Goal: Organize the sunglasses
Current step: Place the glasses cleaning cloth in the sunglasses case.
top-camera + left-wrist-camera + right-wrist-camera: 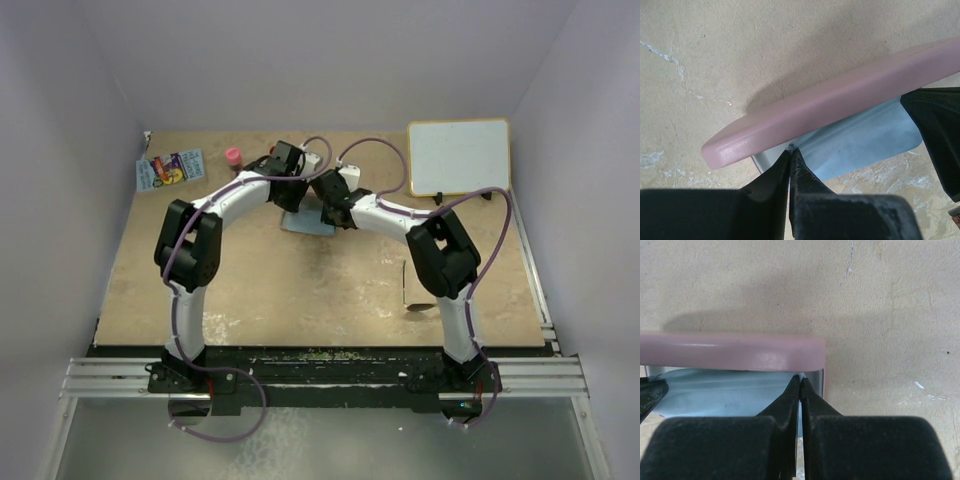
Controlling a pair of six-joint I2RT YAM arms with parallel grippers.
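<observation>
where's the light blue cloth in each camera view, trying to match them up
Top external: the light-blue square cloth sits at the far centre, where the left arm and right arm meet.
Left wrist: centre-right, just below the pink oblong case.
Right wrist: lower left, below the same case.
Shared landmark: the case's pink edge in both wrist views; I cannot make it out from the top.

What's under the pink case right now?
A light-blue cloth shows beneath the pink case, the shut left hand and right hand at its edge. No sunglasses visible; the case covers the rest.
</observation>
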